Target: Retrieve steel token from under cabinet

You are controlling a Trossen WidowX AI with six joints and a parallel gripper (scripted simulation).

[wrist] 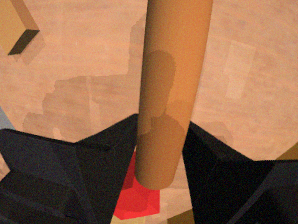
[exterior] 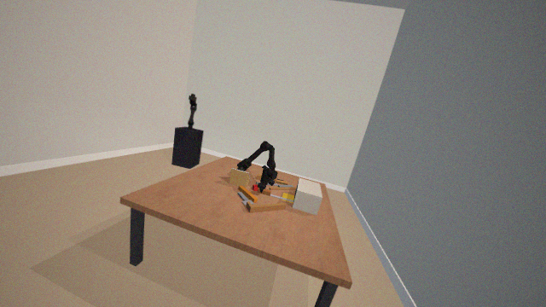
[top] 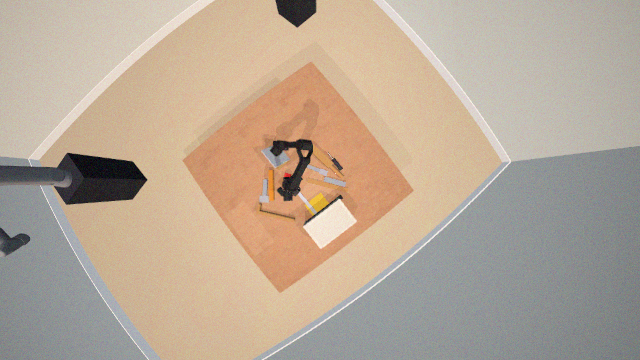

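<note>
My gripper [top: 288,194] [exterior: 262,189] [wrist: 160,121] is shut on the round wooden handle [wrist: 175,65] of a long tool. The tool's pale flat shaft [top: 306,202] [exterior: 277,197] runs from the gripper across the yellow marked area [top: 320,200] [exterior: 288,196] to the front of the white cabinet [top: 330,224] [exterior: 308,197]. Whether its far end is under the cabinet cannot be told. The gripper is low over the table, a short way in front of the marked area. The steel token is not visible in any view.
A red block [top: 287,175] [exterior: 255,188] [wrist: 145,204] is close to the gripper. An orange bar [top: 271,185] [exterior: 247,194], a grey T-shaped piece [top: 264,190] and an L-shaped wooden piece [top: 278,215] [exterior: 268,207] lie to one side. Several long tools lie on the other.
</note>
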